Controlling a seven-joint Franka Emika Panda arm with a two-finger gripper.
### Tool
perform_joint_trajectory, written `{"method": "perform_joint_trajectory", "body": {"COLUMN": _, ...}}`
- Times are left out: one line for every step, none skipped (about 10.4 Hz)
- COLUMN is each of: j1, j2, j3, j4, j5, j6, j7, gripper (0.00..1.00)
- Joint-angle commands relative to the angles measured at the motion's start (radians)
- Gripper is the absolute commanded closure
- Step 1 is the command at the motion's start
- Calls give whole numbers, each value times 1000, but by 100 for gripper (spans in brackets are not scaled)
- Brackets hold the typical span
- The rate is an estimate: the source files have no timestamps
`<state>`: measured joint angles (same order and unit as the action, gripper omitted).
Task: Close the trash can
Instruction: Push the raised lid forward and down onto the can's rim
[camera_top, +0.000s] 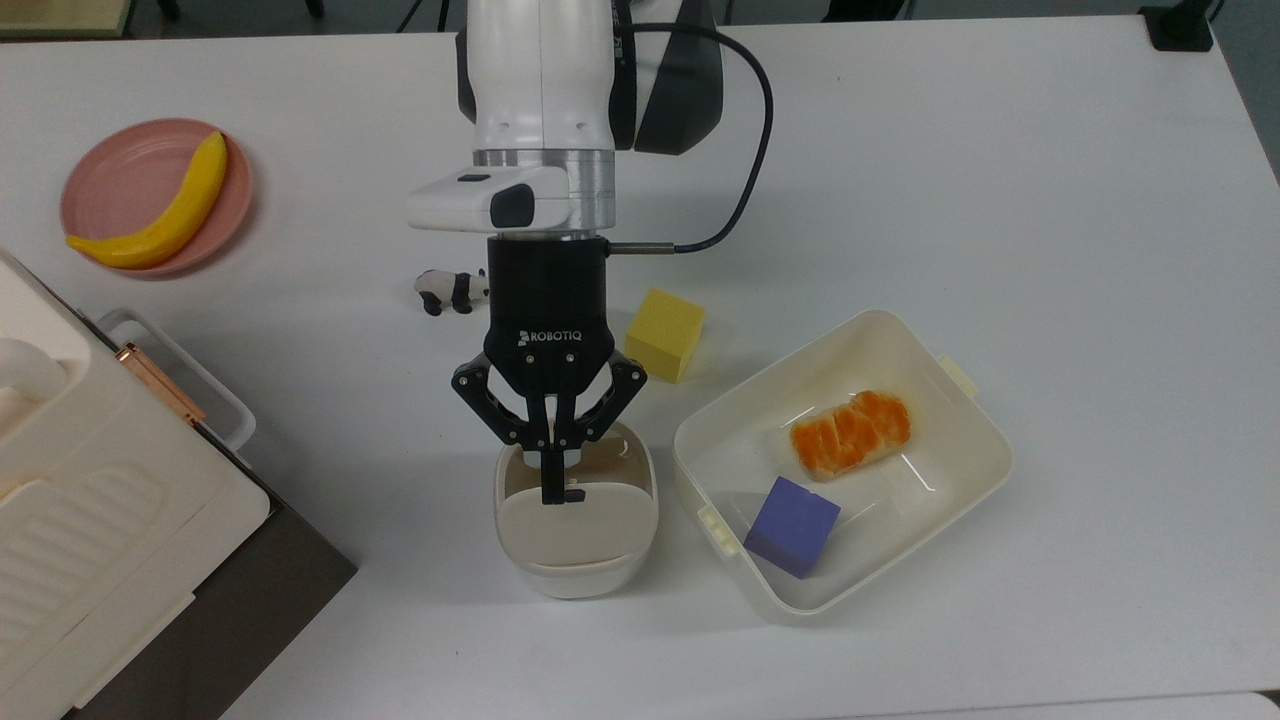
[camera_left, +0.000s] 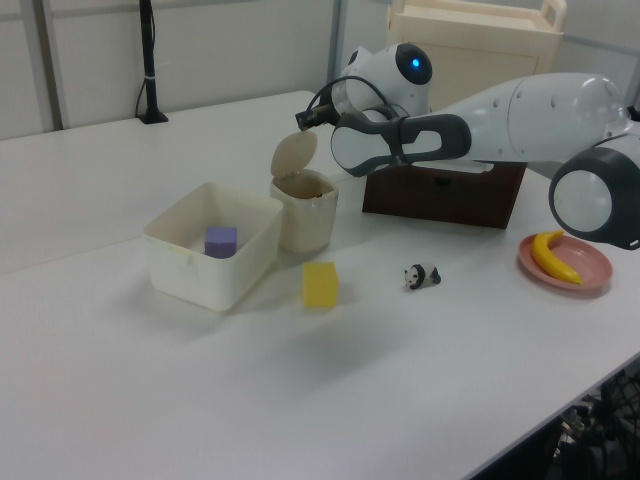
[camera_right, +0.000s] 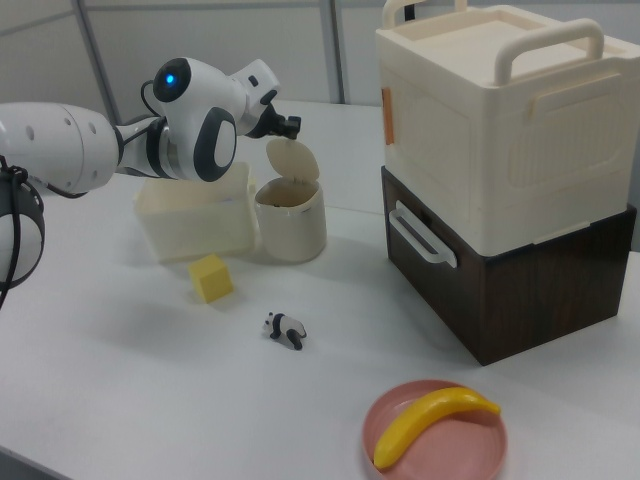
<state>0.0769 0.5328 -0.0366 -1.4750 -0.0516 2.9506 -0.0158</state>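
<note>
The gripper (camera_top: 551, 487), fingers pressed together and holding nothing, points slantwise over the bin (camera_top: 576, 520), its tip at the raised lid (camera_top: 573, 518) by the black button. Beside the bin, to the top view's right, sits a tub (camera_top: 960, 470); a yellow cube (camera_top: 664, 334) lies behind.

pincer (camera_top: 551, 492) tips pressed together over open trash can (camera_top: 575, 520).

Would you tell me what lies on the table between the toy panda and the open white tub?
A yellow cube sits between the toy panda and the white tub in the top view; the right view shows the same cube alone on bare table.
</note>
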Motion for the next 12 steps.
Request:
{"method": "perform_joint_trajectory", "body": {"j1": 4, "j2": 3, "j3": -11, "j4": 18, "j5": -4, "j6": 1, "j7": -10, "gripper": 100}}
{"method": "perform_joint_trajectory", "body": {"j1": -3, "j2": 1, "j3": -11, "j4": 16, "j5": -5, "j6": -1, "j7": -27, "gripper": 100}}
{"method": "perform_joint_trajectory", "body": {"j1": -3, "j2": 0, "j3": -11, "j4": 16, "j5": -5, "j6": -7, "j7": -32, "gripper": 100}}
{"method": "perform_joint_trajectory", "body": {"j1": -3, "j2": -10, "j3": -11, "j4": 9, "j5": -8, "j6": -27, "j7": -36, "gripper": 100}}
{"method": "perform_joint_trajectory", "body": {"j1": -3, "j2": -16, "j3": -12, "j4": 1, "j5": -8, "j6": -78, "j7": -59, "gripper": 100}}
{"method": "perform_joint_trajectory", "body": {"j1": -3, "j2": -20, "j3": -11, "j4": -4, "j5": -7, "j6": -118, "j7": -78, "gripper": 100}}
{"method": "perform_joint_trajectory", "body": {"j1": -6, "j2": -36, "j3": -12, "j4": -5, "j5": -7, "j6": -189, "j7": -87, "gripper": 100}}
{"method": "perform_joint_trajectory", "body": {"j1": -8, "j2": -49, "j3": -13, "j4": -7, "j5": -7, "j6": -271, "j7": -102, "gripper": 100}}
{"method": "perform_joint_trajectory", "body": {"j1": -6, "j2": -65, "j3": -11, "j4": -5, "j5": -7, "j6": -344, "j7": -108, "gripper": 100}}
{"method": "perform_joint_trajectory", "body": {"j1": -5, "j2": -68, "j3": -11, "j4": -7, "j5": -7, "j6": -390, "j7": -121, "gripper": 100}}
{"method": "perform_joint_trajectory", "body": {"j1": -3, "j2": -65, "j3": -11, "j4": -8, "j5": -7, "j6": -407, "j7": -122, "gripper": 100}}
{"method": "perform_joint_trajectory", "body": {"j1": 0, "j2": -63, "j3": -11, "j4": -21, "j5": -7, "j6": -409, "j7": -122, "gripper": 100}}
